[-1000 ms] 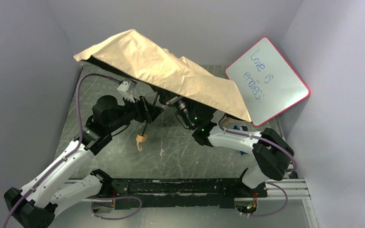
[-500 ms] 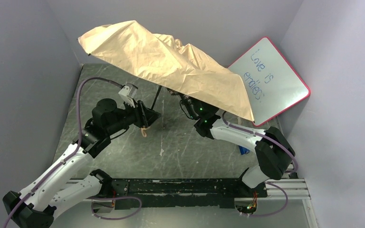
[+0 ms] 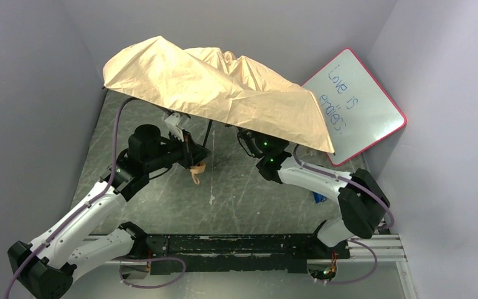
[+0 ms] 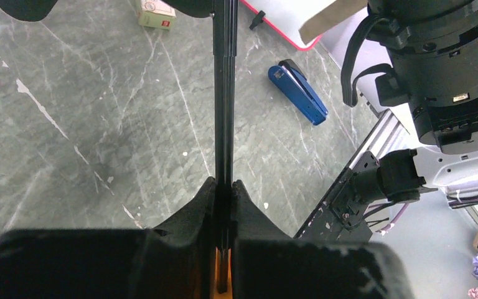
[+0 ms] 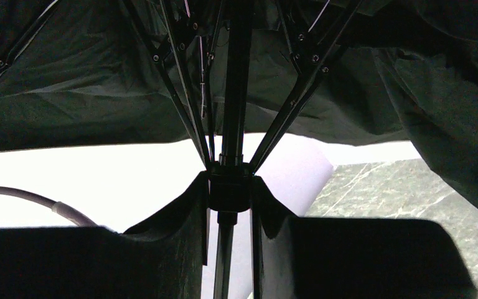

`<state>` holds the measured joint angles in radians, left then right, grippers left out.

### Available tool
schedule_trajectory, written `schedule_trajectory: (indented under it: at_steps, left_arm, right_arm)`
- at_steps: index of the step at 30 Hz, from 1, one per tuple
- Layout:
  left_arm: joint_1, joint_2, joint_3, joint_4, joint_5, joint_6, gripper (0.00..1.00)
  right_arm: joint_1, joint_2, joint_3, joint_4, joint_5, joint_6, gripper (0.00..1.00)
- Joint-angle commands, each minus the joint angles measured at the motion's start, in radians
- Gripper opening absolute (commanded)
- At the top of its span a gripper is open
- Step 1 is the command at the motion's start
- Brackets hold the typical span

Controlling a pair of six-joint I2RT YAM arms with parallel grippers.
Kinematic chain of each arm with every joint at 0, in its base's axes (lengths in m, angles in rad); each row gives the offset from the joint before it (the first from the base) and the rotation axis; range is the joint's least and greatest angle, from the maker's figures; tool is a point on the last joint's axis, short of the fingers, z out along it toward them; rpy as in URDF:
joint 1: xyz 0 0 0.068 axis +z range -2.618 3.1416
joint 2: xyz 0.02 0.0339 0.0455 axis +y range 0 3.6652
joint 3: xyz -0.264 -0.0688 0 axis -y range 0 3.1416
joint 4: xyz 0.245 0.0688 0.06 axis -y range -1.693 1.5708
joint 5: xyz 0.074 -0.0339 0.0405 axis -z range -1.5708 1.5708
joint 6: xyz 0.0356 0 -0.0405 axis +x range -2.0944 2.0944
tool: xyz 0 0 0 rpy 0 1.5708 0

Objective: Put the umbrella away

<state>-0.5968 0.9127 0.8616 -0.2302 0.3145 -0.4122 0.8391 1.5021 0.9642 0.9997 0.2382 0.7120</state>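
Observation:
The umbrella (image 3: 211,87) stands open over the back of the table, tan outside and black inside (image 5: 99,93). Its thin black shaft (image 4: 224,93) runs down into my left gripper (image 4: 224,187), which is shut on it just above the tan-orange handle (image 3: 197,168). In the top view the left gripper (image 3: 193,154) sits below the canopy's front edge. My right gripper (image 5: 229,187) is shut on the black sliding hub where the ribs (image 5: 180,93) meet the shaft. The canopy hides that gripper's fingers from above; only its wrist (image 3: 262,145) shows.
A pink-framed whiteboard (image 3: 355,103) leans in the back right corner. A small blue stapler (image 4: 299,94) lies on the marbled table (image 4: 68,124) near the right arm, and a small box (image 4: 155,14) sits further back. Grey walls close in on three sides.
My left gripper has closed on the shaft by the handle, which hung loose below it before. The canopy has tipped back and its centre has risen; the right arm moved back with it.

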Motion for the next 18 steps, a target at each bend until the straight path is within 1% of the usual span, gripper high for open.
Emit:
schedule_trajectory:
  at_steps: [1, 3, 7, 10, 14, 18]
  left_arm:
    - [0.002, 0.005, 0.041, -0.023, -0.046, 0.001, 0.05]
    - [0.002, 0.015, 0.055, -0.016, -0.084, -0.007, 0.05]
    - [0.002, 0.050, 0.094, 0.022, -0.127, -0.022, 0.05]
    - [0.002, 0.073, 0.127, 0.046, -0.141, -0.023, 0.05]
    - [0.002, 0.091, 0.166, 0.045, -0.153, -0.003, 0.05]
    - [0.002, 0.087, 0.163, 0.039, -0.149, 0.002, 0.05]
  right_arm:
    - [0.010, -0.047, -0.038, 0.007, 0.004, -0.010, 0.00]
    - [0.028, -0.063, -0.066, -0.042, 0.023, 0.017, 0.00]
    - [0.118, -0.068, -0.117, -0.100, 0.067, 0.035, 0.00]
    - [0.175, -0.065, -0.158, -0.152, 0.100, 0.111, 0.00]
    - [0.195, -0.077, -0.228, -0.139, 0.141, 0.190, 0.00]
    - [0.196, -0.089, -0.245, -0.132, 0.164, 0.230, 0.00]
